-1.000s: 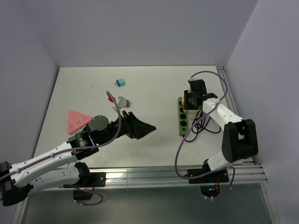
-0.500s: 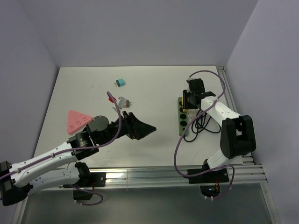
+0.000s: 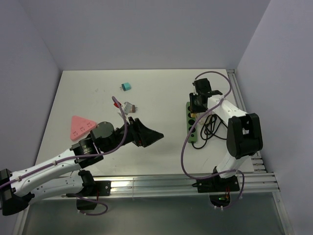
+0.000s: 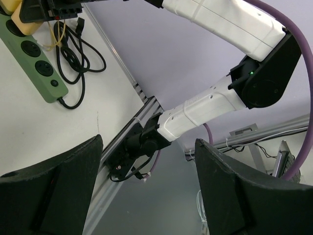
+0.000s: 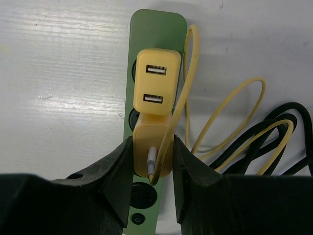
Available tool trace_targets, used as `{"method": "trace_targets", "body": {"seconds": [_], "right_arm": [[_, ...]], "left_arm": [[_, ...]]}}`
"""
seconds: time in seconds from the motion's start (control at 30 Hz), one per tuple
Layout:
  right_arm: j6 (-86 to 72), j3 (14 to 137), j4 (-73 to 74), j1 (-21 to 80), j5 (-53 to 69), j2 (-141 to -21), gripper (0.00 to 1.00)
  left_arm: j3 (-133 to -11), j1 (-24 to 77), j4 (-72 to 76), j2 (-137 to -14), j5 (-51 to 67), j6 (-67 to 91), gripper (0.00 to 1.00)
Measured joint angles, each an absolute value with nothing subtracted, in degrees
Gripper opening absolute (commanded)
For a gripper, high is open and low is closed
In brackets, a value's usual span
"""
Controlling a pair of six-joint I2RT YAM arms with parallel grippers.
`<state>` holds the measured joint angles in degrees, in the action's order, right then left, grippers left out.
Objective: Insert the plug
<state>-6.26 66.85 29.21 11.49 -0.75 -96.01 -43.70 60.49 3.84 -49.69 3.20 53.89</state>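
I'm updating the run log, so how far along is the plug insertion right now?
Done: the right pincer grips the yellow USB charger and has it lined up over the green power strip. In hand: holding it at a socket near the strip's far end; whether the prongs have entered is hidden. Left: seat it fully and let go. The left pincer is open and idle, away from the strip.
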Motion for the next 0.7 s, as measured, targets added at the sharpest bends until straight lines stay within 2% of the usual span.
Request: {"method": "trace_targets", "body": {"seconds": [0.7], "right_arm": [[-12.32,61.21,23.11,13.41,-5.37,-94.11,0.00]], "left_arm": [[-43.70,61.60,4.29,-49.50,3.25,53.95,0.80]]}}
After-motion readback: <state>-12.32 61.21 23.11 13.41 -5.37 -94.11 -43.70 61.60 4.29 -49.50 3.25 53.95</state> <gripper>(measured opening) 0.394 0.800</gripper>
